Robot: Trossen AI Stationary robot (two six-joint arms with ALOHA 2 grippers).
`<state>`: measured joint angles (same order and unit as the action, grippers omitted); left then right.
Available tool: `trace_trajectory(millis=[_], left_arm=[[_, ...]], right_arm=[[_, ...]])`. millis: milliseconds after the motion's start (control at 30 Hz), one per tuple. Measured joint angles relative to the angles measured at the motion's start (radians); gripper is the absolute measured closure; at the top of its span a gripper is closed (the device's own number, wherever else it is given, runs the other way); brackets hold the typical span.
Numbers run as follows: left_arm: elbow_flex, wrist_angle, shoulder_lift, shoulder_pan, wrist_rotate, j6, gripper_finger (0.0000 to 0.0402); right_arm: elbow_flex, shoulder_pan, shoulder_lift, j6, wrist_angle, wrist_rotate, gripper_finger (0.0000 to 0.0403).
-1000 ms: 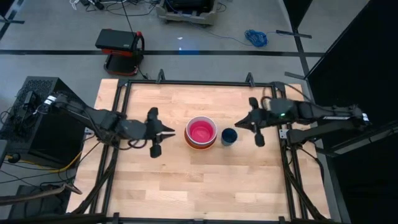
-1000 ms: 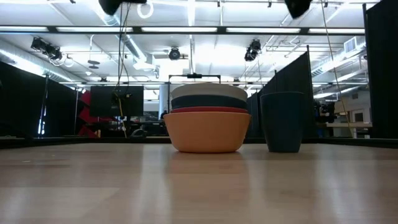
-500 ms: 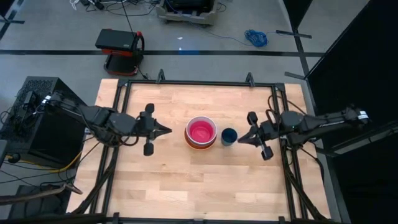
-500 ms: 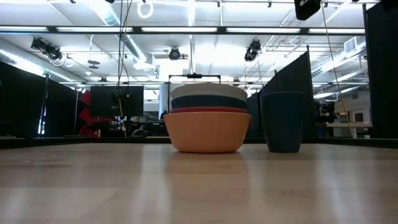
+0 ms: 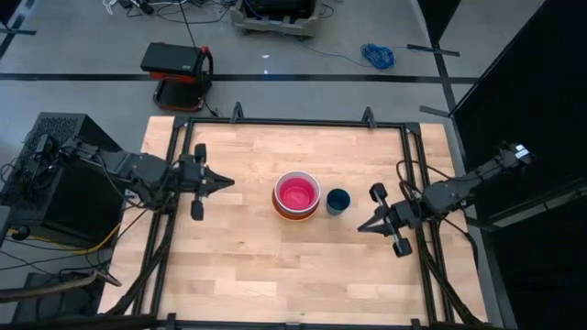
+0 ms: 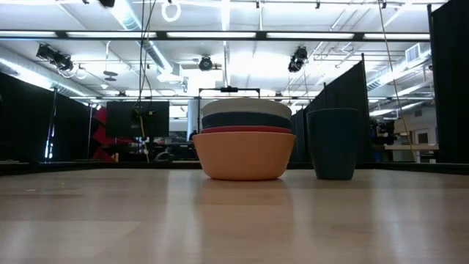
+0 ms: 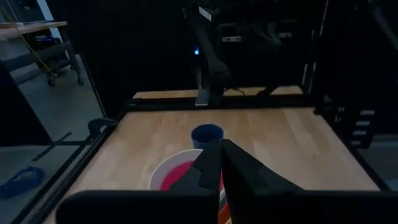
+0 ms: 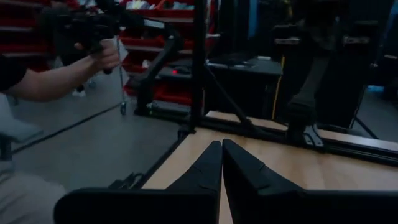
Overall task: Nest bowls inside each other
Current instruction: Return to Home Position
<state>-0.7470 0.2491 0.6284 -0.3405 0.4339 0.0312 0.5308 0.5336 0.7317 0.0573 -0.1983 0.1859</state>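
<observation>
A stack of nested bowls [image 5: 296, 194] rests on its base at the middle of the table: orange [image 6: 243, 155] lowest, then red, teal and white rims, magenta-pink inside [image 7: 180, 177]. A small dark blue cup-like bowl [image 5: 337, 201] stands upright on the table just right of the stack, apart from it. My left gripper [image 5: 229, 181] hovers shut, left of the stack, pointing at it. My right gripper [image 5: 360, 229] hovers shut, right of and nearer than the blue bowl. Only a bit of the left one shows in the low view, at the top edge.
A black metal frame [image 5: 275, 122] runs along the table's far, left and right sides. In the right wrist view a person's arm [image 8: 56, 74] shows in the room beyond the table.
Both grippers have drawn back from the bowls. My left gripper has gone toward the table's left edge and shut its fingers. My right gripper has swung toward the right and near edges, turning about. The bowls have stayed where they were.
</observation>
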Motion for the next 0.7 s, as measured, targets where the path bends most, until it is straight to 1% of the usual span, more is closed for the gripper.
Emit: trace_trajectory(millis=[100,133,600,700], left_arm=[[0.112,-0.079,-0.073,0.000,0.000,0.030,0.0402],[0.130,-0.096,-0.083,0.000,-0.001,0.034,0.0402],[0.286,-0.274,-0.147,-0.001,-0.019,0.052,0.0402],[0.295,-0.284,-0.150,-0.001,-0.020,0.053,0.0401]], right_arm=[[0.000,0.022,-0.059,0.003,0.074,0.048,0.0403],[-0.002,0.023,-0.085,0.004,0.098,0.057,0.0403],[-0.048,0.024,-0.448,0.018,0.339,0.150,0.0403],[-0.090,0.024,-0.514,0.013,0.353,0.174,0.0403]])
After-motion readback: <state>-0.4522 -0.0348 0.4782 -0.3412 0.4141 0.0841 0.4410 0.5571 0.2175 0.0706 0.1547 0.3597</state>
